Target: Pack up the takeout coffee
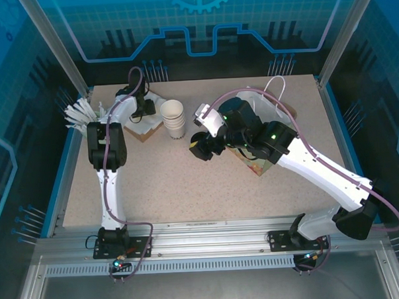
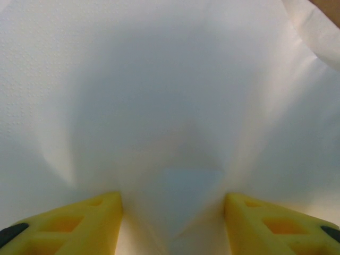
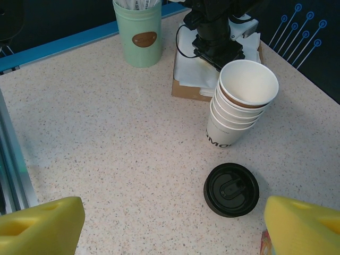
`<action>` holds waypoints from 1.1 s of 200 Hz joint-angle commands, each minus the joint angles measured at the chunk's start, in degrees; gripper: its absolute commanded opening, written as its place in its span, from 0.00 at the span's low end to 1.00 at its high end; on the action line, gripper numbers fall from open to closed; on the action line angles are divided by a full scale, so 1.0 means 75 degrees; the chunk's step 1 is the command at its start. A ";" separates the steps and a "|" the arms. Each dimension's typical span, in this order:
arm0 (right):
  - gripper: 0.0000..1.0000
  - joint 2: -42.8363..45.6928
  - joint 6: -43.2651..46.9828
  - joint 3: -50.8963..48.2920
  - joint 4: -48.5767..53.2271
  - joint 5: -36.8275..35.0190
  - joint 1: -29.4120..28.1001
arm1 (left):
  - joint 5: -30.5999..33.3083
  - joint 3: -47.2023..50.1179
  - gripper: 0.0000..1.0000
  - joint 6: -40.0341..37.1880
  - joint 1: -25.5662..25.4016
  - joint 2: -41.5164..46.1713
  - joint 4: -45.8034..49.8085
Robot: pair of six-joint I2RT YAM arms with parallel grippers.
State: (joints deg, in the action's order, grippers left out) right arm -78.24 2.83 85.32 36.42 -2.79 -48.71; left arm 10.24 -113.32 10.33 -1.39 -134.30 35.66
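Observation:
The takeout coffee is out of view. My right gripper (image 1: 203, 146) (image 3: 172, 215) hangs open over the bare tabletop with nothing between its yellow fingers. A loose black lid (image 3: 231, 189) lies flat on the table just inside its right finger. My left gripper (image 1: 145, 112) (image 2: 172, 202) is down on the white napkins (image 2: 170, 95) in the cardboard box (image 1: 144, 130) at the back left. Its yellow fingers stand apart, pressed into the top napkin, which puckers between them.
A stack of lidless white paper cups (image 1: 173, 117) (image 3: 245, 103) stands beside the napkin box (image 3: 186, 89). A mint-green holder (image 3: 139, 34) with stirrers sits at the far left. A white paper bag (image 1: 269, 101) with handles stands under the right arm.

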 commanded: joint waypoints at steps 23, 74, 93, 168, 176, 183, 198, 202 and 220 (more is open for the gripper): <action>0.89 -0.0040 -0.0025 -0.0038 0.0054 -0.0015 -0.0005 | -0.0066 0.0192 0.47 -0.0093 0.0150 0.0381 0.0149; 0.89 -0.0104 -0.0048 -0.0012 0.0088 0.0032 -0.0001 | -0.0088 0.0274 0.44 -0.0103 0.0185 0.0521 0.0091; 0.89 -0.0147 -0.0046 0.0014 0.0100 0.0043 -0.0003 | -0.0099 0.0288 0.42 -0.0107 0.0185 0.0596 0.0062; 0.89 -0.0246 -0.0049 0.0044 0.0158 0.0073 -0.0004 | -0.0193 0.0273 0.27 -0.0120 0.0233 0.0640 0.0029; 0.89 -0.0255 -0.0051 0.0051 0.0161 0.0078 -0.0002 | -0.0205 0.0274 0.26 -0.0124 0.0232 0.0656 0.0027; 0.89 -0.0263 -0.0053 0.0054 0.0161 0.0089 -0.0002 | -0.0196 0.0276 0.24 -0.0126 0.0232 0.0685 0.0017; 0.89 -0.0268 -0.0061 0.0064 0.0163 0.0111 -0.0004 | -0.0193 0.0291 0.24 -0.0145 0.0244 0.0759 0.0004; 0.89 -0.0279 -0.0061 0.0063 0.0171 0.0117 -0.0001 | -0.0185 0.0299 0.25 -0.0141 0.0244 0.0779 0.0002; 0.89 -0.0320 -0.0072 0.0088 0.0172 0.0154 -0.0009 | -0.0193 0.0264 0.28 -0.0142 0.0266 0.0800 0.0013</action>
State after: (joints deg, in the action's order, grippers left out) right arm -79.92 2.79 85.32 37.04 -2.55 -48.71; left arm 9.61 -112.22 10.13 -0.32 -132.03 35.53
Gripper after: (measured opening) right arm 0.891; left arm 0.266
